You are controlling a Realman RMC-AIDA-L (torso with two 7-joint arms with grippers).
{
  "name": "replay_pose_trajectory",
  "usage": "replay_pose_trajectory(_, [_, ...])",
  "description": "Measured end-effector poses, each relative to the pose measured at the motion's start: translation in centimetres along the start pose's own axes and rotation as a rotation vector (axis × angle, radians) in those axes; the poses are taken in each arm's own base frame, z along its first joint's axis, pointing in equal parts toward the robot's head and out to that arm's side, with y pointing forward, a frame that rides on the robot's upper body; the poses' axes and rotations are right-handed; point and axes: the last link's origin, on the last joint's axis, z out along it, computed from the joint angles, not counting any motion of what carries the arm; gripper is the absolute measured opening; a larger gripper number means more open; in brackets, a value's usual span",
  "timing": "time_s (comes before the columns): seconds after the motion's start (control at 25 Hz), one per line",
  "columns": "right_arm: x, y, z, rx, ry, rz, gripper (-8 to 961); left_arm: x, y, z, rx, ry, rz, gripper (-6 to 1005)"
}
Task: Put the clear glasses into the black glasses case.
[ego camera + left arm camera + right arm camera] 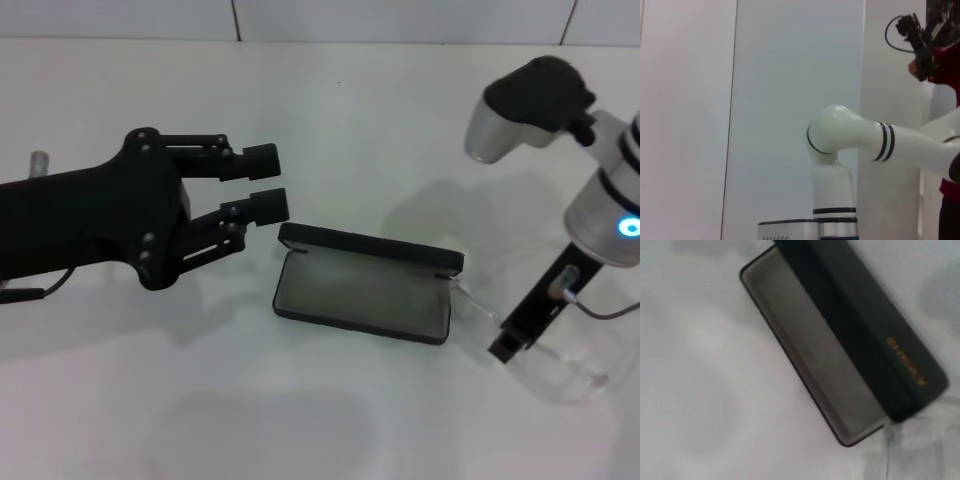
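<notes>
2 things matter here, and both sit on the white surface [330, 420] toward my right side. The black glasses case [365, 292] lies open near the middle, lid tipped back, grey lining bare and nothing in it; my right wrist view shows the same hollow tray [825, 370] with the orange lettering on the lid. The clear glasses [560, 368] lie just beyond the case's right end, a faint transparent shape on the surface, with 1 clear arm reaching toward the case corner.

My right gripper [508, 345] is down at those glasses, at their middle. Its fingers are closing, but I cannot tell from these views whether they have the frame yet. My left gripper [262, 182] hovers off the case's left end with its 2 fingers parted and nothing between them.

The relation that counts: the glasses lie directly under my right arm and well apart from my left, so the right arm is the one to carry them. The case's long axis runs roughly left to right, tilted a little, and the glasses look about as long as the tray, so I judge they must be lined up with that axis before lowering in.
</notes>
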Motion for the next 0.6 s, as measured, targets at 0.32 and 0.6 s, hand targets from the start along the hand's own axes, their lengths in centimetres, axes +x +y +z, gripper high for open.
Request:
replay_pose_trajectory(0.32, [2.7,-1.4,-2.4,0.013,-0.08,0.038,165,0.1,0.3,-0.3,-0.002,0.04,-0.009,340])
replay_pose_trajectory(0.6, [5.4,-2.8,-5.2,0.017,-0.18,0.067,128,0.2,0.9,-1.0,0.02,0.097,-0.02,332])
